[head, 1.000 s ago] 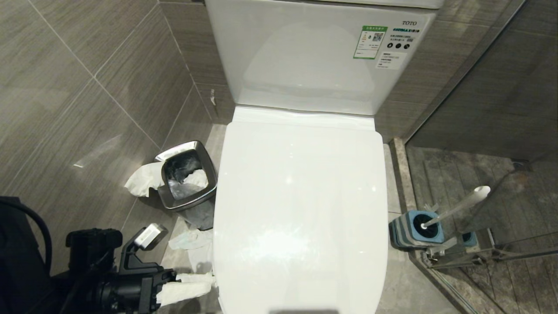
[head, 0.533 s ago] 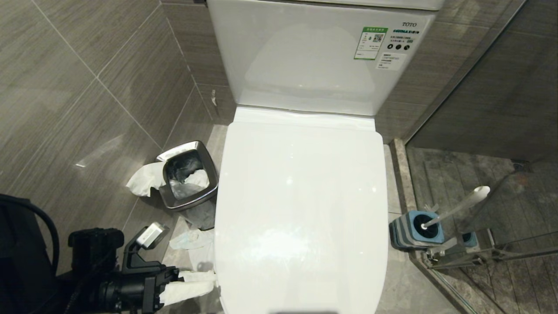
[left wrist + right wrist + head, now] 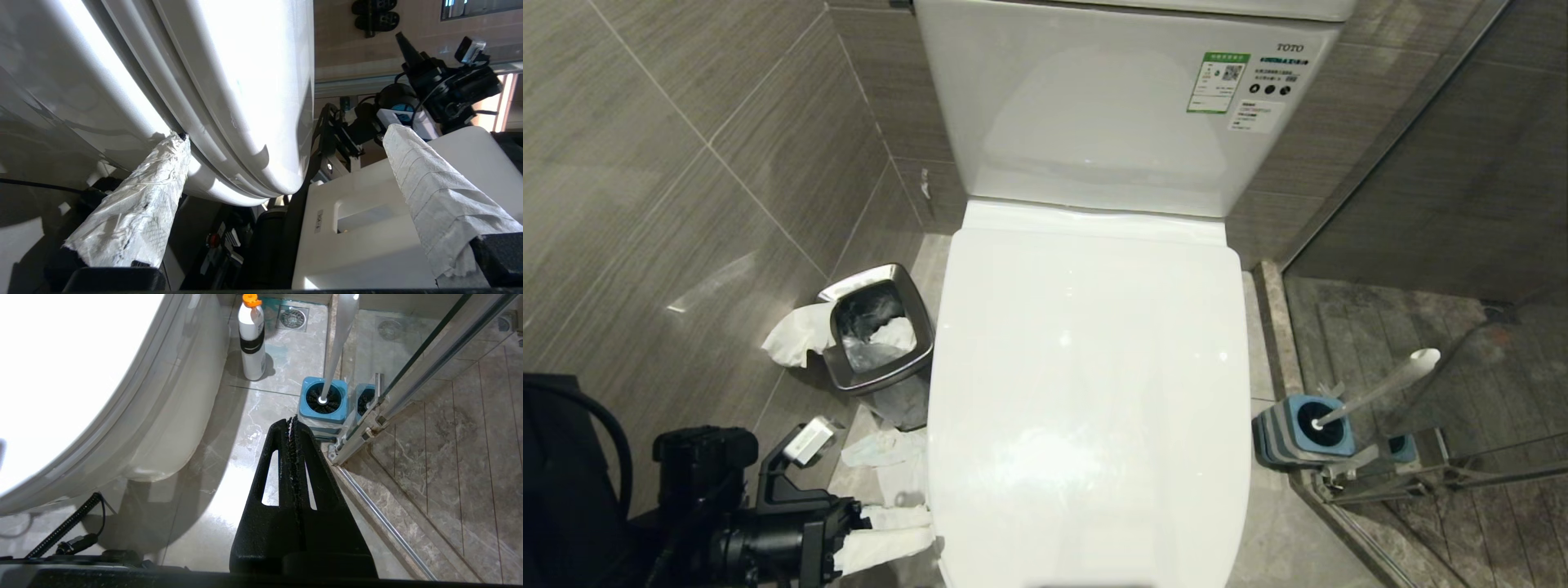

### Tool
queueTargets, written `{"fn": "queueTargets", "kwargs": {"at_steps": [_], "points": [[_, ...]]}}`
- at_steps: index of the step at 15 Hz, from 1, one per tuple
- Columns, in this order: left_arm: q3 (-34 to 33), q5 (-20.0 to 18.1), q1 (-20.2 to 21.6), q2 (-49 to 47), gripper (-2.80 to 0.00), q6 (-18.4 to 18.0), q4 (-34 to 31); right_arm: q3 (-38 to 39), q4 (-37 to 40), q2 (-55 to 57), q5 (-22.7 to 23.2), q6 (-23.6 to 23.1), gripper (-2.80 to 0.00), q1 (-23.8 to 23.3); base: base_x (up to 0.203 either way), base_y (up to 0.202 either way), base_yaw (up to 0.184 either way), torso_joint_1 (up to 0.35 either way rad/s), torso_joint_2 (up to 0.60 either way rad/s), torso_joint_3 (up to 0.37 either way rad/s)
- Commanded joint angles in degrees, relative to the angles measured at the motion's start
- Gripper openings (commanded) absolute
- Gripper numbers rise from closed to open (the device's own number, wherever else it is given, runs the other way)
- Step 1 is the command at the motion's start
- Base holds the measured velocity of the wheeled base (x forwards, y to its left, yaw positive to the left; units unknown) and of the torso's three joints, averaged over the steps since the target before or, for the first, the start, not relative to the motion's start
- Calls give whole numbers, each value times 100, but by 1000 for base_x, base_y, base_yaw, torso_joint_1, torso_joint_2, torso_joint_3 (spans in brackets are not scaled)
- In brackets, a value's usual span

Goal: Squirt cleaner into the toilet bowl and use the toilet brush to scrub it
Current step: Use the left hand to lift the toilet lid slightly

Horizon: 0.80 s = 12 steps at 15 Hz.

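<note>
The left gripper (image 3: 286, 134) is standing with its jaws wide apart, and both fingers are wearing white paper wrapping; one wrapped fingertip (image 3: 173, 143) is touching the groove under the edge of the closed toilet lid (image 3: 1086, 392), while the other one is hanging free at the left side of the lid. The head view is showing both wrapped fingers of this gripper, at the lower left beside the lid's front edge, but the contact is readable only from the left wrist view. The right gripper (image 3: 293, 421) is holding its black jaws pressed together on nothing, low beside the toilet's right side; the head view is not showing it. The toilet bowl (image 3: 155, 428) is lying covered under the lid, only its outer wall is showing. The toilet brush (image 3: 1380, 390) is standing tilted in its blue-topped holder (image 3: 1303, 429) on the floor at the right, by the glass door. Only the right wrist view is showing a white bottle with orange cap (image 3: 251, 339) on the floor behind. A steel waste bin (image 3: 876, 335) with scattered tissues is sitting left of the toilet.
</note>
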State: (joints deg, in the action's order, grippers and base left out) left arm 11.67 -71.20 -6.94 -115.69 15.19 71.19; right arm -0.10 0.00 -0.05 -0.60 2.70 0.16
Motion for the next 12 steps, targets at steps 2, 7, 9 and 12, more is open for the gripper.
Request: {"fn": "queueTargets", "kwargs": {"at_steps": [2, 7, 9, 12], "points": [[-43, 109, -325, 98, 0, 9, 44, 1, 0, 5, -2, 3, -280, 2, 0, 0, 0, 0, 0, 0], [-250, 391, -792, 143, 0, 17, 296, 1, 0, 5, -2, 3, -280, 2, 0, 0, 0, 0, 0, 0], [-292, 406, -817, 137, 0, 55, 352, 1, 0, 5, -2, 3, -280, 2, 0, 0, 0, 0, 0, 0], [-430, 381, -819, 207, 0, 146, 369, 1, 0, 5, -2, 3, -280, 2, 0, 0, 0, 0, 0, 0]]}}
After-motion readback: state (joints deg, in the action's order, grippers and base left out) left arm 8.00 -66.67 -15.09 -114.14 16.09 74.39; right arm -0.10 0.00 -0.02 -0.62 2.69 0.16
